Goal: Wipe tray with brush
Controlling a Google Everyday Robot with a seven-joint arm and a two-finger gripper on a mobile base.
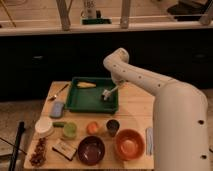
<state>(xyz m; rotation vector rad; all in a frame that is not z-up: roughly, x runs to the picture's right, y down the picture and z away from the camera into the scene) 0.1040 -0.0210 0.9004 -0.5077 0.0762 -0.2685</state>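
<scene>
Wooden table (135,107) | pincer (117,86) over green tray (80,101) | dark cabinets (45,55)

Our arm (150,87) was smooth and creamy white all over. It was made of fat, round tubes joined one after another, like big sausages. The part nearest the camera was the thickest, wide and rounded like a barrel. It had a few tiny dark dots down its side, maybe screws. The tubes grew thinner farther along. Our tool (107,95) sat at the thin end, over the tray, small and pale grey.
</scene>
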